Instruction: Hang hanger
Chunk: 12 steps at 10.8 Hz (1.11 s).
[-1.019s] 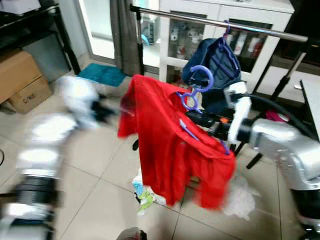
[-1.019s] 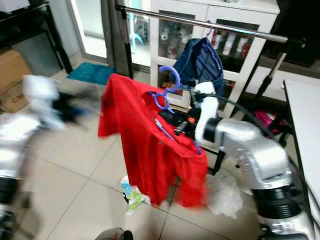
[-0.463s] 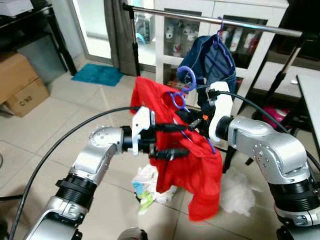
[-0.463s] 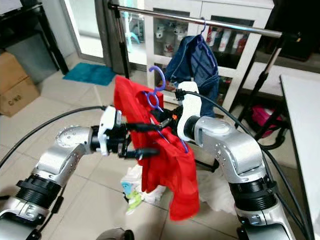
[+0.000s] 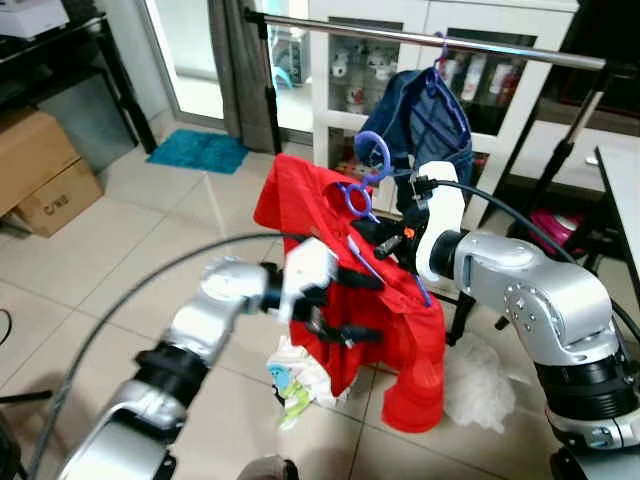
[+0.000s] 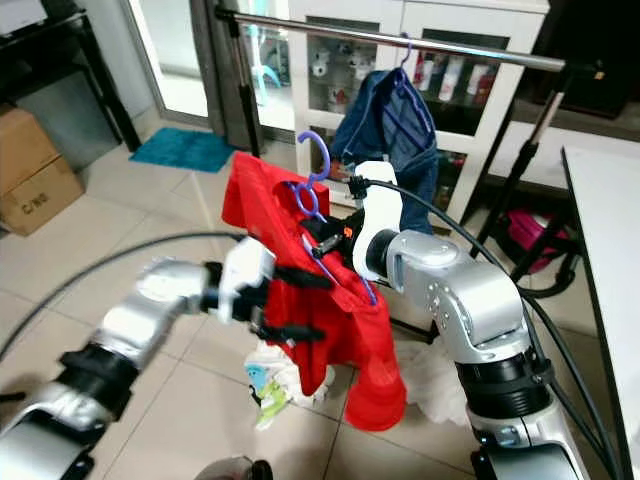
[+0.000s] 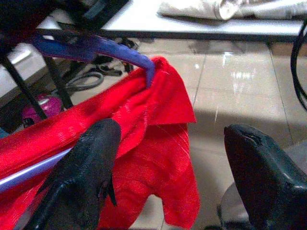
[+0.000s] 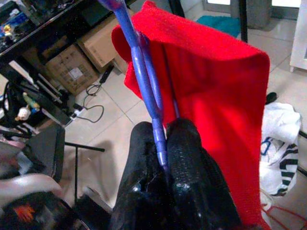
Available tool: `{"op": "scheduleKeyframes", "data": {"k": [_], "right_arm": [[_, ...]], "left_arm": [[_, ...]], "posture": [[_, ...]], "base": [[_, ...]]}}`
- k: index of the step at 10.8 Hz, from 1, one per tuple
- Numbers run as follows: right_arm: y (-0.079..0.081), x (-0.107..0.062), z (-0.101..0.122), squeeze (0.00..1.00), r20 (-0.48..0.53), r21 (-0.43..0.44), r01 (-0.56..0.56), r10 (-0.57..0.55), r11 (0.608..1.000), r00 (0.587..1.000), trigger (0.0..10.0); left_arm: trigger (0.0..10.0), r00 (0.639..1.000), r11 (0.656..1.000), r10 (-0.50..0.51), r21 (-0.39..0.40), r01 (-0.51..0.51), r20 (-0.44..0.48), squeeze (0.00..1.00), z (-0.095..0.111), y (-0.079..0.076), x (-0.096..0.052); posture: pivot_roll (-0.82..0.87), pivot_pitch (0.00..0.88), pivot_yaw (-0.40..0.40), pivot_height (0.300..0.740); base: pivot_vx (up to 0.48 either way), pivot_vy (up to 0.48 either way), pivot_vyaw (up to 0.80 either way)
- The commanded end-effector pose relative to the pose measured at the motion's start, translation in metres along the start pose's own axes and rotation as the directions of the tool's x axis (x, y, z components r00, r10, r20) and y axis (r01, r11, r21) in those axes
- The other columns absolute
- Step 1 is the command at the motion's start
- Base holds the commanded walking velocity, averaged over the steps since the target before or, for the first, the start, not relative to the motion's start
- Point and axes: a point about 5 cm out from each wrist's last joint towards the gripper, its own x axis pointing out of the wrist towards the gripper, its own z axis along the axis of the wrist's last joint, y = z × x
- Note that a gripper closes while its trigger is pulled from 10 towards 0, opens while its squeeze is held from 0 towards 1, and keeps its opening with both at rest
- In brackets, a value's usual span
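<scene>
Right claw [image 8: 160, 143], clamped on the purple hanger [image 5: 365, 185], holds it mid-scene below the far steel rail [image 5: 420, 38]. Left claw [image 5: 345, 305], fingers apart, has slid lower along the red shirt [image 5: 400, 330] since half a second ago, holding no fabric. Judged: garment only partly seated; lifting the hook onto the rail remains.
</scene>
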Motion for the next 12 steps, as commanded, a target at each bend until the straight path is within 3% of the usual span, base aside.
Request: {"op": "scheduleKeyframes", "data": {"k": [1, 3, 6, 12], "right_arm": [[0.0, -0.004, 0.014, 0.0, 0.043, -0.032, 0.007, -0.006, 0.999, 0.999, 10.0], [0.001, -0.004, 0.015, 0.0, 0.044, -0.031, 0.003, -0.001, 1.0, 0.999, 10.0], [0.003, -0.004, 0.015, 0.0, 0.047, -0.031, -0.008, 0.009, 0.999, 0.999, 10.0], [0.005, -0.003, 0.017, 0.0, 0.052, -0.032, -0.014, 0.015, 0.999, 0.999, 10.0]], "left_arm": [[6.0, 1.0, 0.999, -0.006, 0.047, 0.007, -0.022, 0.0, 0.002, 0.003, 0.003], [0.0, 1.0, 0.997, 0.022, 0.075, -0.02, -0.017, 0.0, 0.0, 0.008, 0.01], [0.0, 0.993, 0.982, 0.116, 0.15, -0.118, 0.023, 0.0, 0.006, 0.02, 0.015], [0.0, 0.998, 0.99, 0.063, 0.129, -0.059, -0.024, 0.0, -0.007, 0.016, 0.025]], "posture": [[-0.08, 0.0, 0.087, 0.74], [-0.08, 0.0, 0.089, 0.74], [-0.09, 0.002, 0.093, 0.74], [-0.09, 0.002, 0.097, 0.74]], "base": [[0.0, 0.0, 0.0], [0.0, 0.0, 0.0], [0.0, 0.0, 0.0], [0.0, 0.0, 0.0]]}}
